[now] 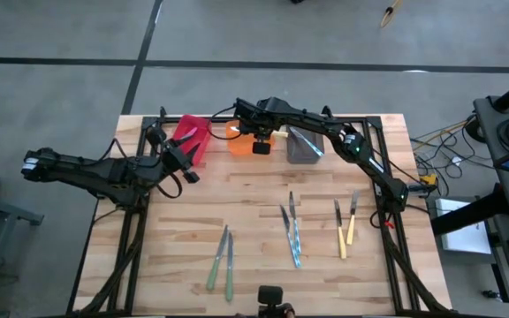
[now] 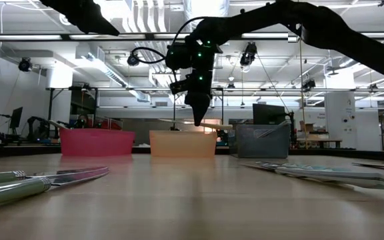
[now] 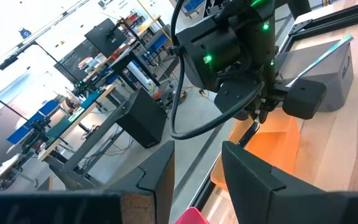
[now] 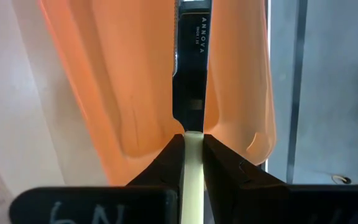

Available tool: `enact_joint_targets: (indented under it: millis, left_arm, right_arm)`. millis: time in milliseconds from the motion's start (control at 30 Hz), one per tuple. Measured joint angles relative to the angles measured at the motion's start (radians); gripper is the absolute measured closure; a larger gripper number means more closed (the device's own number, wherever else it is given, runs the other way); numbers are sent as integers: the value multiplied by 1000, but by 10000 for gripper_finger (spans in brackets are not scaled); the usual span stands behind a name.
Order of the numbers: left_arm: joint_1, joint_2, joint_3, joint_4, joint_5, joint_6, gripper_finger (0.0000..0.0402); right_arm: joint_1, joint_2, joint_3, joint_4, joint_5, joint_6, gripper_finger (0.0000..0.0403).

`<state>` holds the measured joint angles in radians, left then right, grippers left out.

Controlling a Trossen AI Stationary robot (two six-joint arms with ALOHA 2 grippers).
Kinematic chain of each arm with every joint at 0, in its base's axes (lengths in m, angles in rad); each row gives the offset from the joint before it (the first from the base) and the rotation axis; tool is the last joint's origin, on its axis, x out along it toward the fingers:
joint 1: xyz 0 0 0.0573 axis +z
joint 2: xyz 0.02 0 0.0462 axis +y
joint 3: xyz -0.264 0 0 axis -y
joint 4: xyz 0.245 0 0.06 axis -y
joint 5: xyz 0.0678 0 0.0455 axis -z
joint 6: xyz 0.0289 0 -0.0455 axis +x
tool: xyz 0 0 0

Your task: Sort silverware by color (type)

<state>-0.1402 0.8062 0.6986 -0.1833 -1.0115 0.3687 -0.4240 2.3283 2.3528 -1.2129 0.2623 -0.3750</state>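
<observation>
My right gripper (image 1: pixel 259 147) hangs over the orange bin (image 1: pixel 239 140) at the table's far side, shut on a knife (image 4: pixel 190 68) with a pale yellow handle. Its silver blade points left over the bin. My left gripper (image 1: pixel 186 168) stands open with nothing between its fingers, near the red bin (image 1: pixel 191 137). On the table lie two green-handled utensils (image 1: pixel 221 261), two light blue ones (image 1: pixel 291 231) and two pale yellow ones (image 1: pixel 345 228). A light blue utensil (image 3: pixel 328 53) leans against the rim of the grey bin (image 1: pixel 305 147). My right gripper pinches the knife's pale yellow handle (image 4: pixel 192 163) between its two fingers, close to where the blade begins. The fingers slant steeply down from above and cross the knife. The knife lies about level between them, blade to the left, over the inside of the orange bin (image 4: pixel 135 93).
The red, orange and grey bins stand in a row along the far edge. The black frame rails (image 1: pixel 387 212) run along the table's left and right sides. Bare wood (image 1: pixel 237 199) lies between the bins and the utensils near the front.
</observation>
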Motion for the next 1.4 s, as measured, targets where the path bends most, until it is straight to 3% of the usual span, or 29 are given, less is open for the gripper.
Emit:
enact_joint_targets:
  millis: [500, 867, 1233, 1400]
  left_arm:
    - [0, 0, 0, 0, 0, 0, 287]
    - [0, 0, 0, -3, 0, 0, 287]
    - [0, 0, 0, -5, 0, -11, 287]
    - [0, 0, 0, -12, 1, -50, 287]
  right_arm:
    - [0, 0, 0, 22, 0, 9, 326]
    - [2, -7, -1, 17, 0, 39, 338]
    - [49, -109, -1, -61, -12, 140, 340]
    - [92, -165, -1, -55, -100, 137, 349]
